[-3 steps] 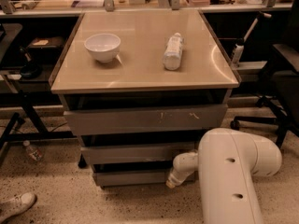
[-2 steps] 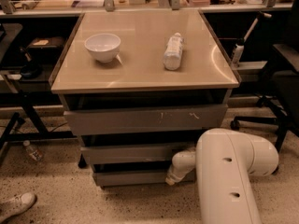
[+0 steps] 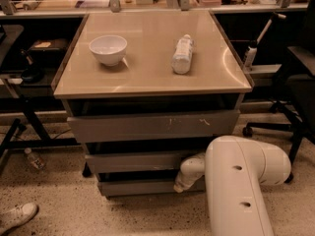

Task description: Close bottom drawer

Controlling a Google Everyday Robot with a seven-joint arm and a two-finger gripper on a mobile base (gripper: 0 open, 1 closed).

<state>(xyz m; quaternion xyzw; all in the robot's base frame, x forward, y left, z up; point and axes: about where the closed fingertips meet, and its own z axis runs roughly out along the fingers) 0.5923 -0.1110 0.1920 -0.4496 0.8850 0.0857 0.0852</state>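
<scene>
A cabinet is standing in the middle of the speckled floor (image 3: 74,205), carrying a beige tabletop (image 3: 147,77). A white bowl (image 3: 108,49) is sitting upright on the left part of the top, its pale inside facing up. A white bottle (image 3: 182,54) is lying on its side to the right of the bowl, well apart from it.

Under the top, three grey-brown fronts are stepping inward as they go down. The top drawer front (image 3: 152,126) is showing white scratches, and the middle drawer front (image 3: 133,161) is sitting below it. The bottom drawer (image 3: 138,187) is lying lowest and narrowest, just above the floor. A dark gap is showing above each front, and what the drawers are holding is staying hidden.

The robot's bulky white arm (image 3: 243,181) is filling the lower right, covering the right ends of the two lower fronts. It is reaching left, and the gripper (image 3: 181,183) at its tip is resting against the right part of the bottom drawer's front. Whether it is clenched, released or grasping anything cannot be told, since the wrist is hiding it.

A dark office chair (image 3: 295,82) is standing to the right of the cabinet. On the left, black table legs (image 3: 24,122) are crossing, a small clear bottle (image 3: 34,159) is lying on the floor near them, and a white shoe (image 3: 17,216) is poking in at the lower left corner
</scene>
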